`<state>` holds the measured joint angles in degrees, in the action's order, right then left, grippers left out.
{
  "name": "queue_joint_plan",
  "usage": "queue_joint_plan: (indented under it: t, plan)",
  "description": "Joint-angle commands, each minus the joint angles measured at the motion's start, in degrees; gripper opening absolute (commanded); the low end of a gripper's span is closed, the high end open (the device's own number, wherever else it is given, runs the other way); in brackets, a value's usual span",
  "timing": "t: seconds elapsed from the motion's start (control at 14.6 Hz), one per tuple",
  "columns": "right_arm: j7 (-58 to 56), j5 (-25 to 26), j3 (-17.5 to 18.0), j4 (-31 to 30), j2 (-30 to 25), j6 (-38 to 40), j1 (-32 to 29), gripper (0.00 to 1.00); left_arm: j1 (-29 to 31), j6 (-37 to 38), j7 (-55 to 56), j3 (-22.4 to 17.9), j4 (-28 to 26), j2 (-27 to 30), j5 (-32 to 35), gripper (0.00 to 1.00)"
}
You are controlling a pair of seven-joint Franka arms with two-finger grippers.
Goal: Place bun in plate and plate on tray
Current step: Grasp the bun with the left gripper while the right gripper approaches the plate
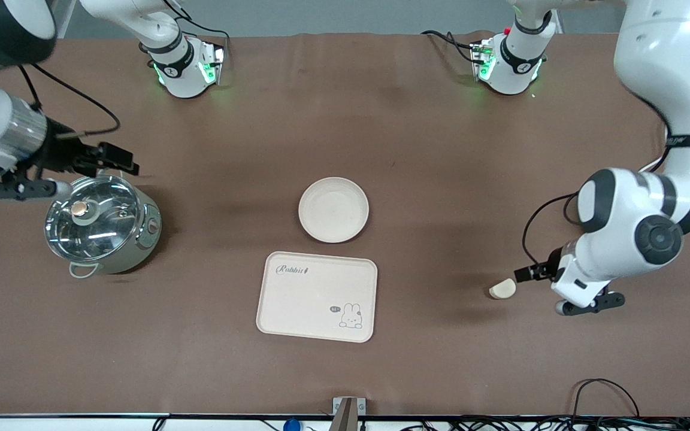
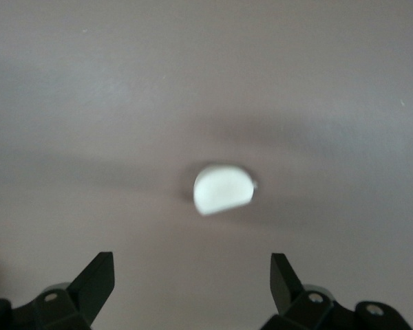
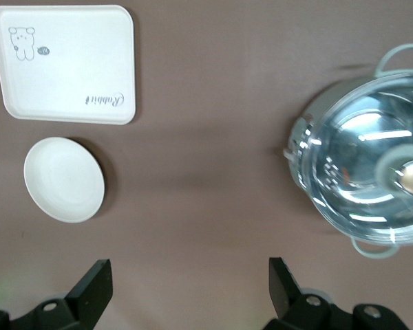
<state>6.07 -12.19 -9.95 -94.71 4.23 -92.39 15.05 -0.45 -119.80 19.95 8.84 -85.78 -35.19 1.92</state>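
The bun (image 1: 502,289) is a small pale half-moon piece lying on the brown table toward the left arm's end. My left gripper (image 1: 527,275) is above and just beside it, open and empty. In the left wrist view the bun (image 2: 222,188) lies ahead of the open gripper (image 2: 193,275), not between the fingers. The round plate (image 1: 333,209) sits empty at mid-table. The Rabbit tray (image 1: 317,296) lies empty just nearer to the front camera than the plate. My right gripper (image 1: 118,158) moves open high over the table beside a pot; its wrist view shows the gripper (image 3: 191,275), plate (image 3: 63,179) and tray (image 3: 62,62).
A pale green pot with a glass lid (image 1: 100,226) stands toward the right arm's end; it also shows in the right wrist view (image 3: 372,179). Cables lie along the table's front edge (image 1: 602,395).
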Motion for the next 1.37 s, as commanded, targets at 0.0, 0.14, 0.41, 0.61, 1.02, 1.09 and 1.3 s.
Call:
queue_joint_plan:
  t: [0.0,0.14,0.41,0.61,1.02,1.09,1.3]
  plan:
    - [0.9,-3.3,-0.2,-0.3,2.5,-2.8,1.5,1.00,-0.3,-5.1,4.8,0.1,1.7,-3.5,-0.3,1.00]
    - [1.0,-5.8,-0.2,-0.3,5.5,-4.0,2.3,1.00,-0.3,-6.8,7.6,0.0,1.8,-5.4,-0.2,1.00]
    - [1.0,-7.8,-0.2,-6.5,6.8,-12.9,6.6,1.00,-1.8,-10.3,8.6,-0.2,1.9,-9.1,-0.2,1.00]
    - [1.1,-7.8,-0.2,-9.8,9.5,-21.5,10.7,1.00,-1.8,-12.6,8.9,-0.3,1.9,-11.4,-0.1,1.00]
    - [4.8,-15.7,-0.2,-11.0,18.2,-30.5,16.1,1.00,-1.8,-12.9,8.9,-0.2,1.7,-11.6,1.6,0.85]
    - [4.8,-17.5,-0.2,-12.0,19.0,-32.4,16.8,1.00,-1.8,-12.8,8.9,-0.2,1.2,-11.7,1.6,0.76]
    - [4.8,-19.4,-0.2,-15.5,19.4,-37.9,20.3,1.00,-1.9,-12.8,9.0,-0.2,0.8,-12.1,1.6,0.59]
